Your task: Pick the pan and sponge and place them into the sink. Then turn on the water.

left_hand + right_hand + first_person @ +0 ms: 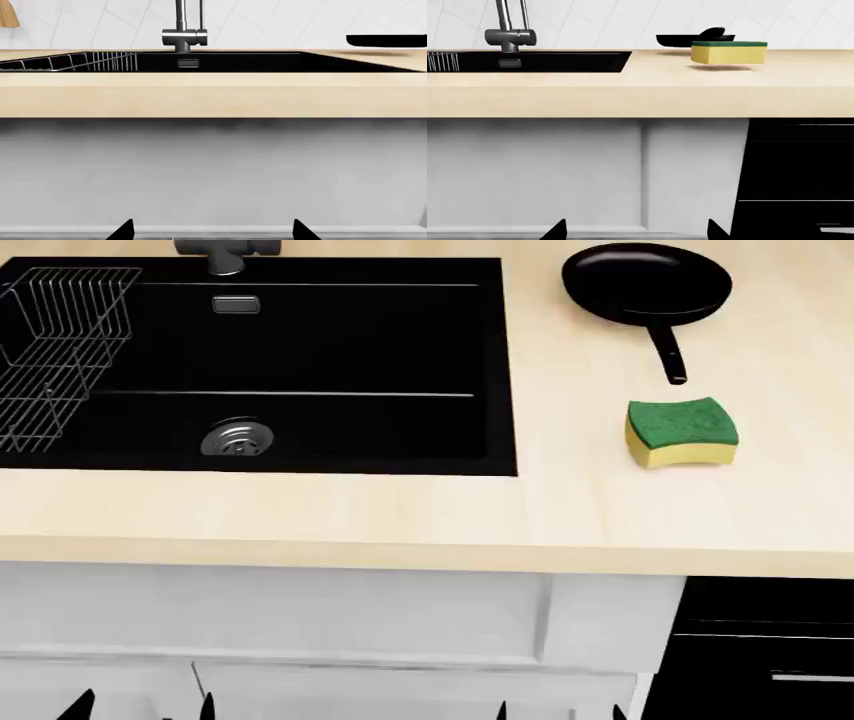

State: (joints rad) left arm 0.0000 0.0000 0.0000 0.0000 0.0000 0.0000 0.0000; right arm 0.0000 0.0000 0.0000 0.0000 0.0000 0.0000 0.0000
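Left gripper and right gripper: only dark fingertip points show at the lower edge of every view, set apart with open air between, nothing held. Both sit low, in front of the white cabinet front, below the level of the pale wood countertop; neither is near its target. Sponge lies flat, green face up, on the counter right of the sink, clear of the rim and near the counter's front. Pan sits behind it toward the wall, handle pointing forward, its end close to the sponge but apart. Basin is empty save a wire rack at its left end; steel drain at front centre; tap at rear centre, overflow slot beneath. Step in hand, by my reading: first reach, nothing picked. Right arm is better placed for both items (left stays free for the tap). Suggest rising above the counter edge before moving forward, to avoid clipping it; taking the sponge first from above, across its wavy sides; then the pan by the handle's middle, keeping it level. Release right of the rack.
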